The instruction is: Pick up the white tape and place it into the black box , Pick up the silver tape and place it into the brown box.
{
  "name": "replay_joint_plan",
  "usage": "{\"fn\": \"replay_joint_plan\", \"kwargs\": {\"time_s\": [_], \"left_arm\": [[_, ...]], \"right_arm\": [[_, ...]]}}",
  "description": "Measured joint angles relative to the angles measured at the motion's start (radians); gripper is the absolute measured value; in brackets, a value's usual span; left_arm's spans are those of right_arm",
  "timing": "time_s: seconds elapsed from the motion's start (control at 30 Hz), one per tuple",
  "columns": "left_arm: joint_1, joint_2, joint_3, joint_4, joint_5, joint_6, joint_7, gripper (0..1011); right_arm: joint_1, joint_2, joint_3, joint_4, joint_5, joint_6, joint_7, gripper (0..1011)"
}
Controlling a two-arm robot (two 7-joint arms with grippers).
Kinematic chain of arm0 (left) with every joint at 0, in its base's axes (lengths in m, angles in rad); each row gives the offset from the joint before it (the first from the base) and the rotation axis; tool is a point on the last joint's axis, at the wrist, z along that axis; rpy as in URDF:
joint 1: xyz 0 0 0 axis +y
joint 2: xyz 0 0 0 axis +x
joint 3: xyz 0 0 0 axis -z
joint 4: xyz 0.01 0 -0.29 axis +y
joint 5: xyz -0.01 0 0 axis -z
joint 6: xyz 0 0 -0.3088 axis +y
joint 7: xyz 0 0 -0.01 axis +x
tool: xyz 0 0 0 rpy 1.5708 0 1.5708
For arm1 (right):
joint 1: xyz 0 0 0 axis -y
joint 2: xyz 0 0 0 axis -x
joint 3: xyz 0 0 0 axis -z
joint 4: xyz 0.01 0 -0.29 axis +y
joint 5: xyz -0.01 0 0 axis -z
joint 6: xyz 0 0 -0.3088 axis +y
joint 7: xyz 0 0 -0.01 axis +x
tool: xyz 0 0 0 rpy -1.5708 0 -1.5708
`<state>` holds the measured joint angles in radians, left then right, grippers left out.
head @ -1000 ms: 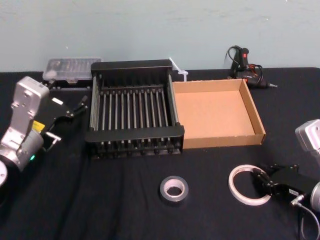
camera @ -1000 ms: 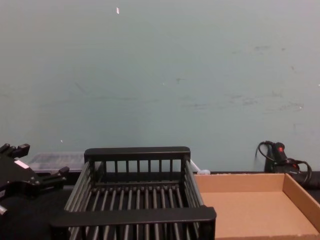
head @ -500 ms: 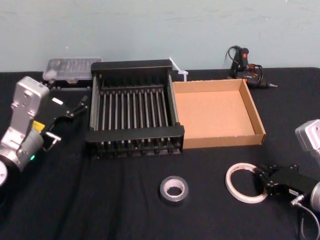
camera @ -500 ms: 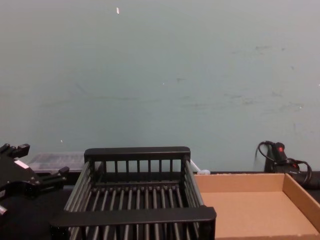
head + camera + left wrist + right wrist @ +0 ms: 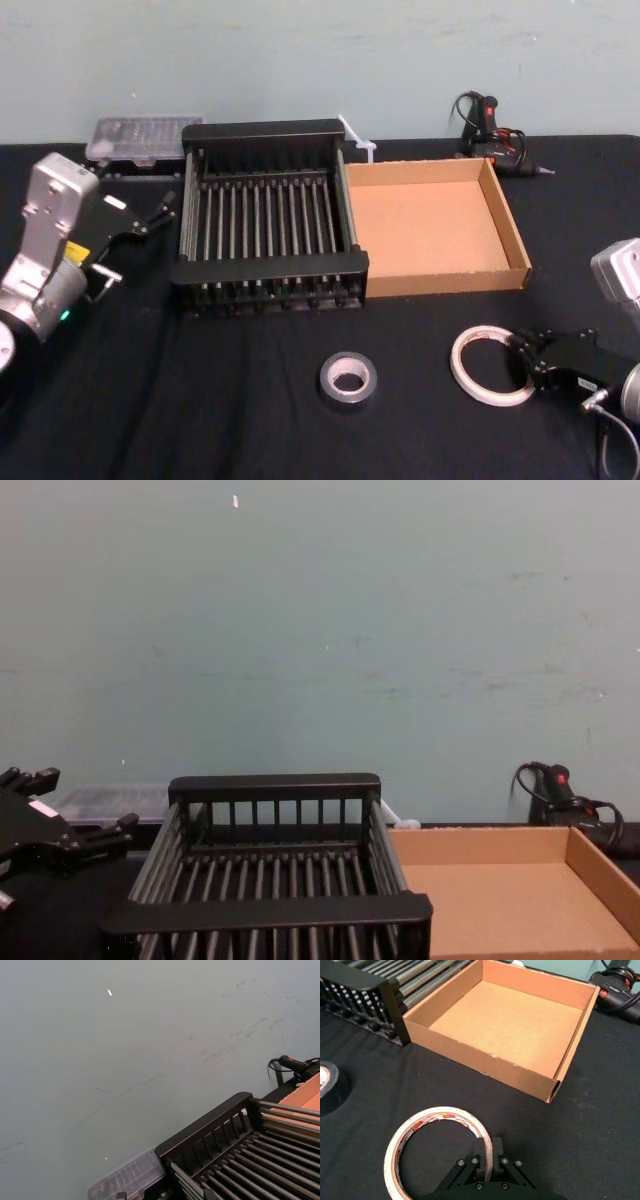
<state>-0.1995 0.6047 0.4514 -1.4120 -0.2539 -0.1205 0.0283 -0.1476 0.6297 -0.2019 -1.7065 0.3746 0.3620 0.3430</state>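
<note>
Dragged the white tape (image 5: 440, 1112) a touch leftward since a second ago, right gripper (image 5: 489, 1149) pinched tight on its rim, roll flat on the table (image 5: 200, 400). Leaves black box (image 5: 268, 268) and brown box (image 5: 440, 283) side by side behind, left gripper (image 5: 140, 238) idle left of them, fingers apart, silver tape (image 5: 328, 380) flat in front.

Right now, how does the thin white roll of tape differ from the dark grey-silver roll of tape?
The white roll of tape is a wide, thin-walled ring with red print inside; the grey-silver roll of tape is smaller across, thick-walled, with a small core. The right gripper pinches the white roll's wall; the grey-silver roll lies free. The left gripper hangs open beside the black slatted crate. Both rolls lie flat on the black table.
</note>
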Motion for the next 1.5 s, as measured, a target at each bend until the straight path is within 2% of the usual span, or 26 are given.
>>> {"fn": "replay_joint_plan", "kwargs": {"time_s": [0.4, 0.63, 1.07, 1.5], "left_arm": [[0.000, 0.000, 0.000, 0.000, 0.000, 0.000, 0.000, 1001], [0.000, 0.000, 0.000, 0.000, 0.000, 0.000, 0.000, 1001], [0.000, 0.000, 0.000, 0.000, 0.000, 0.000, 0.000, 1001], [0.000, 0.000, 0.000, 0.000, 0.000, 0.000, 0.000, 1001]], "right_arm": [[-0.013, 0.009, 0.041, -0.048, 0.067, 0.006, 0.017, 92], [0.012, 0.010, 0.045, -0.062, 0.091, 0.003, 0.009, 92], [0.137, -0.014, -0.020, -0.023, 0.051, -0.023, -0.006, 92], [0.288, -0.068, -0.103, 0.035, -0.009, -0.035, 0.019, 92]]}}
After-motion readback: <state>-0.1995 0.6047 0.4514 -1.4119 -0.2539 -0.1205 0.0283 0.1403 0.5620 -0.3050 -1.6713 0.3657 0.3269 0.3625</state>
